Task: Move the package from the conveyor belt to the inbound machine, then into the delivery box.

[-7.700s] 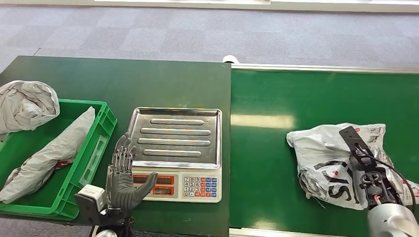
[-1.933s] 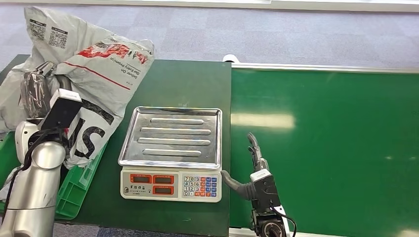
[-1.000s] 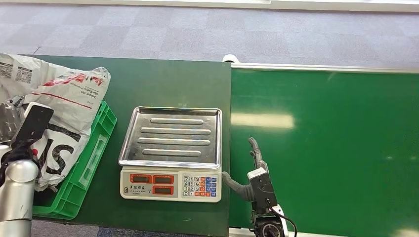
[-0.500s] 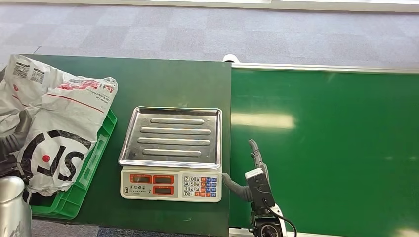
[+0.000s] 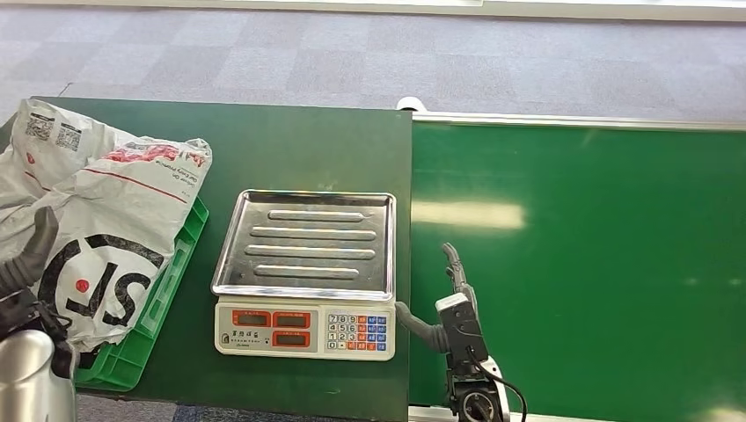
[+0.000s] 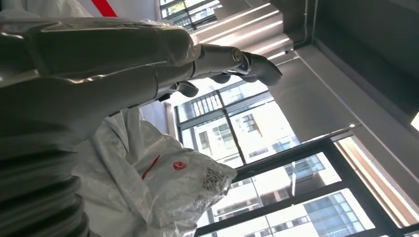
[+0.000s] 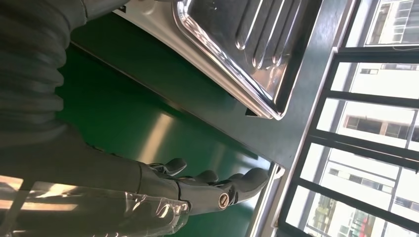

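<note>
Head looks down; right wrist perhaps shares scale.

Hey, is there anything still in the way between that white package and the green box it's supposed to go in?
Nothing visible blocks it. The package already lies on top of the green box, draped over its far wall, with the left hand beside it. What lies under the package inside the box is hidden.

Package gone from conveyor belt; now lying over green box at table's left edge. Left hand released, fingers spread. Right hand withdrawn beside scale.
</note>
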